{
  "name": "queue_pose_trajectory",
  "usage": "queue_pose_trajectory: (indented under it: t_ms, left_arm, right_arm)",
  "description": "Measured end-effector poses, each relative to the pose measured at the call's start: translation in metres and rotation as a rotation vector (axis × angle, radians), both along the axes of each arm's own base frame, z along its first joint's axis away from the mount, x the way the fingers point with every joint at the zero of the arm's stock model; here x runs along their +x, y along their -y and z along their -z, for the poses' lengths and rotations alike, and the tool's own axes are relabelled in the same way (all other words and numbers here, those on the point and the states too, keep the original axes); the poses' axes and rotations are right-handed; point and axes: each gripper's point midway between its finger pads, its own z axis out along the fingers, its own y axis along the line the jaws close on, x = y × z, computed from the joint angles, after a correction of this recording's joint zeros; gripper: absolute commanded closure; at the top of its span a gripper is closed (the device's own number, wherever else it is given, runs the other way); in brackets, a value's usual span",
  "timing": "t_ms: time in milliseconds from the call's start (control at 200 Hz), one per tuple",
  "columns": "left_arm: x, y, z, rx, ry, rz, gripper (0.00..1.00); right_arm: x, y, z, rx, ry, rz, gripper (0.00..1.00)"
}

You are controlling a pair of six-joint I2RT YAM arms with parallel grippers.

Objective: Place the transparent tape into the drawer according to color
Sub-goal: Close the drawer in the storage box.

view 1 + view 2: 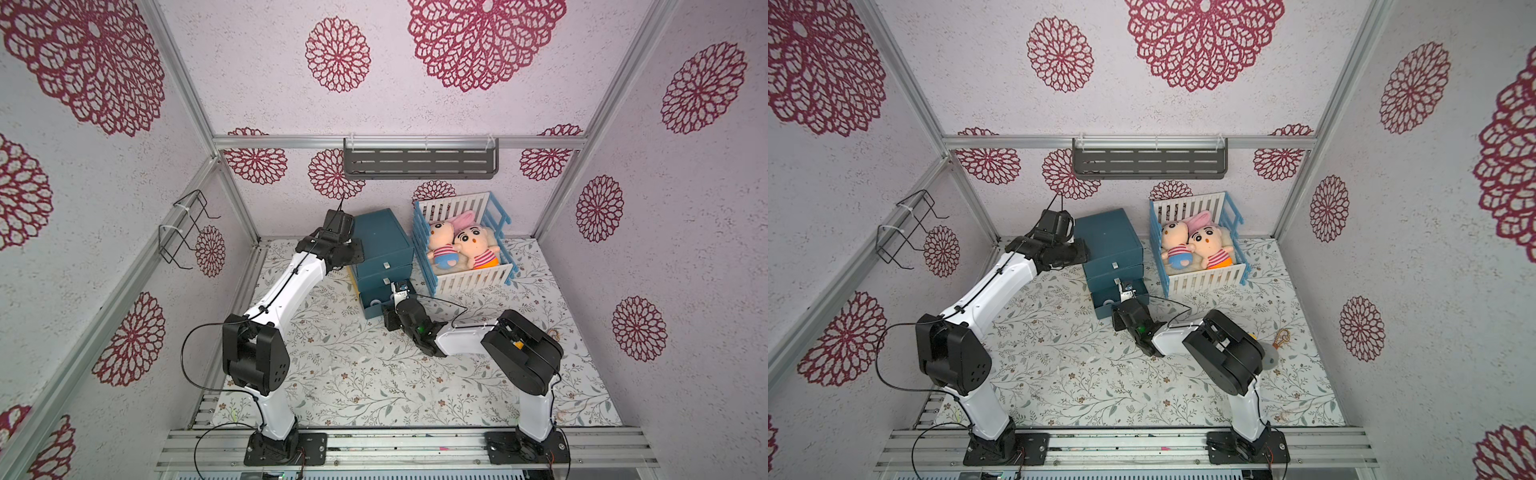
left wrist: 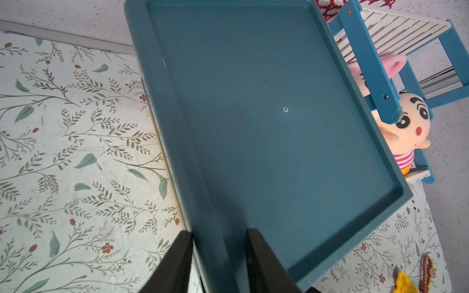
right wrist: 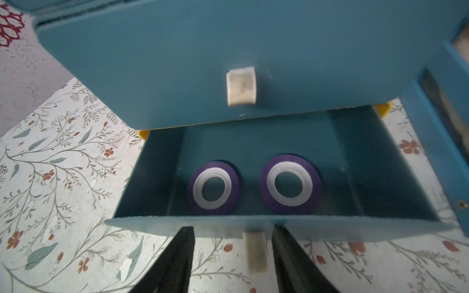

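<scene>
Nearest the lens in the right wrist view, the right jaws stand apart on either side of the pale tab handle (image 3: 255, 251) on the front of the open bottom drawer (image 3: 342, 225). A clear gap shows on one side of the tab and a thin one on the other, so nothing is gripped. Inside that drawer two flat purple-rimmed tape rolls with white inner rings (image 3: 213, 205) (image 3: 289, 201) lie side by side on its floor, near each other but not touching.

The drawer belongs to a teal plastic three-drawer cabinet (image 1: 384, 237) standing on the floral-patterned bench (image 1: 353, 374). In both top views the right arm (image 1: 461, 336) reaches to its front.

The left jaws straddle the raised rim along one long edge of the cabinet's recessed top (image 2: 279, 126), one outside the side wall and one over the top. Whether they pinch the rim cannot be told.

A white-and-blue toy crib (image 1: 471, 282) holding two plush dolls (image 1: 444, 249) (image 1: 476, 247) stands just beside the cabinet.
</scene>
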Motion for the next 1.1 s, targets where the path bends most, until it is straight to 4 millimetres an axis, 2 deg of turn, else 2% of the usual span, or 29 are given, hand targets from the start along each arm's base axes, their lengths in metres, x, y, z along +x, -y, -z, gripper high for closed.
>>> queue_pose_trajectory:
  t_ms: [335, 741, 1101]
  left_arm:
    - [0.000, 0.000, 0.000, 0.000, -0.001, 0.001, 0.61]
    - [0.000, 0.000, 0.000, -0.003, -0.003, 0.006, 0.62]
    - [-0.001, 0.000, -0.001, -0.008, -0.006, 0.010, 0.63]
  right_arm:
    - [0.017, -0.006, 0.007, 0.006, 0.035, 0.014, 0.45]
    - [0.043, -0.012, -0.002, 0.047, 0.078, 0.040, 0.45]
    - [0.051, -0.016, -0.001, 0.047, 0.105, 0.051, 0.45]
